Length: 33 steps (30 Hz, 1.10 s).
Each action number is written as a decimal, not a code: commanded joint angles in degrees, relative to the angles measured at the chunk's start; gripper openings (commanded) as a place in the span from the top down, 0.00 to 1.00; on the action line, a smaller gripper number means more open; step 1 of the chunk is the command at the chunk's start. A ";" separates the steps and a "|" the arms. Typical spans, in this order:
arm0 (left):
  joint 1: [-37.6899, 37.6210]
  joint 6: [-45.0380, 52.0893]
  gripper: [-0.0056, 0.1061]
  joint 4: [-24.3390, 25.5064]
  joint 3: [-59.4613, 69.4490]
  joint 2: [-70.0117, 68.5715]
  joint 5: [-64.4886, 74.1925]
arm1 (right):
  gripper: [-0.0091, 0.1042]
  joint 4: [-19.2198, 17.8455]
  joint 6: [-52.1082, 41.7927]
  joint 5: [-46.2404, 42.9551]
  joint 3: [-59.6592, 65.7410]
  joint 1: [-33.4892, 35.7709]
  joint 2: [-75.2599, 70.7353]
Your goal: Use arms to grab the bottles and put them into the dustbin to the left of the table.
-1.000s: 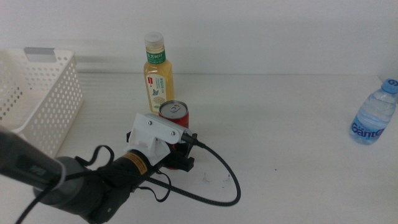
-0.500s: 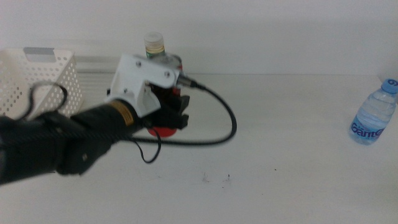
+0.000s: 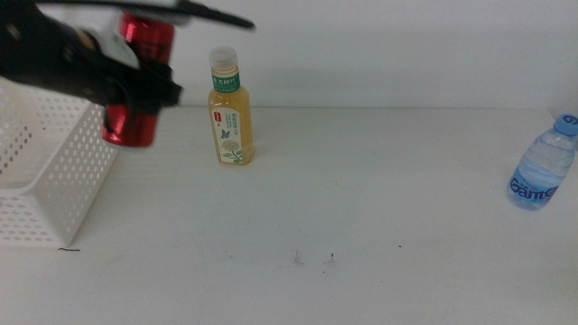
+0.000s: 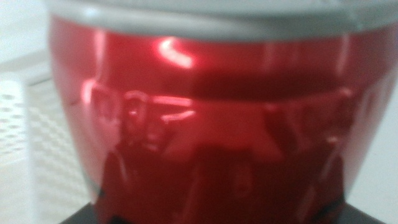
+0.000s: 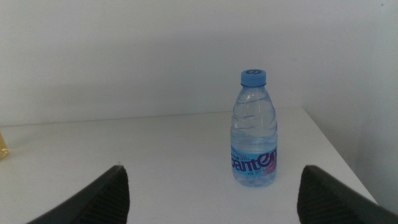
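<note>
My left gripper [image 3: 143, 88] is shut on the slim red can [image 3: 128, 125] and holds it tilted in the air, above the right wall of the white perforated dustbin [image 3: 54, 194]. The can [image 4: 211, 124] fills the left wrist view, with the dustbin's holes [image 4: 12, 143] behind it. The yellow-drink bottle [image 3: 230, 113] stands upright on the table just right of the can. The small water bottle [image 3: 542, 167] stands at the far right. My right gripper [image 5: 211, 199] is open and empty, facing the water bottle [image 5: 254, 134] from a distance; it is out of the middle view.
The white table [image 3: 361, 208] has a few dark specks [image 3: 312, 260] near the front. A white wall rises behind it. The table's right edge lies just beyond the water bottle. A sliver of the yellow-drink bottle [image 5: 3, 150] shows in the right wrist view.
My left gripper has lifted the red can off the table and carried it up and to the left, from in front of the yellow-drink bottle to above the dustbin's right wall.
</note>
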 commanded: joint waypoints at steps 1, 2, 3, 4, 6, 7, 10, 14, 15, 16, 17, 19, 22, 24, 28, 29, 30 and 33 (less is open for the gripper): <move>3.02 4.53 0.69 -3.22 -4.30 -1.26 3.26 | 0.10 -0.13 -0.10 -0.75 0.23 -0.47 -0.24; 4.34 4.61 0.69 -3.12 -5.32 -1.26 4.36 | 0.10 -0.13 -0.10 -0.75 0.23 -0.47 -0.24; 5.69 4.59 0.69 -2.75 -6.46 -1.26 5.97 | 0.10 -0.13 -0.10 -0.75 0.23 -0.47 -0.24; 7.05 5.13 0.69 -2.75 -7.53 -1.16 7.93 | 0.10 -0.13 -0.10 -0.75 0.23 -0.47 -0.24; 9.87 7.08 0.69 -2.75 -9.38 -1.04 10.80 | 0.10 -0.13 -0.10 -0.75 0.23 -0.47 -0.24; 11.21 7.47 0.69 -2.75 -10.40 -0.62 12.26 | 0.10 -0.13 -0.10 -0.75 0.23 -0.47 -0.24; 14.66 8.65 0.69 -2.75 -14.01 1.27 16.46 | 0.10 -0.13 -0.10 -0.75 0.23 -0.47 -0.24; 18.98 10.14 0.69 -2.90 -20.07 5.03 23.76 | 0.10 -0.13 -0.10 -0.75 0.23 -0.47 -0.24; 20.05 10.37 0.69 -2.90 -21.61 6.43 25.32 | 0.10 -0.13 -0.10 -0.75 0.23 -0.47 -0.24; 21.05 10.54 0.69 -2.90 -22.94 7.51 25.72 | 0.10 -0.13 -0.10 -0.75 0.23 -0.47 -0.24; 21.94 10.64 0.69 -2.90 -24.11 8.34 26.41 | 0.10 -0.13 -0.10 -0.75 0.23 -0.47 -0.24; 23.55 11.45 0.69 -2.90 -26.21 10.51 27.62 | 0.10 -0.13 -0.10 -0.75 0.23 -0.47 -0.24; 25.48 11.73 0.69 -1.18 -28.75 13.81 29.54 | 0.10 -0.13 -0.10 -0.75 0.23 -0.47 -0.24; 26.86 11.73 0.69 -0.99 -29.62 15.58 30.25 | 0.10 -0.13 -0.10 -0.75 0.23 -0.47 -0.24; 29.09 12.80 0.69 -0.99 -29.85 18.49 30.06 | 0.10 -0.13 -0.10 -0.75 0.23 -0.47 -0.24; 29.48 12.94 0.69 -0.83 -29.85 19.04 30.06 | 0.10 -0.13 -0.10 -0.75 0.23 -0.47 -0.24; 29.95 12.94 0.69 -0.55 -29.85 19.83 30.06 | 0.10 -0.13 -0.10 -0.75 0.23 -0.47 -0.24; 30.87 12.66 0.69 0.00 -29.85 22.01 28.96 | 0.10 -0.13 -0.10 -0.75 0.23 -0.47 -0.24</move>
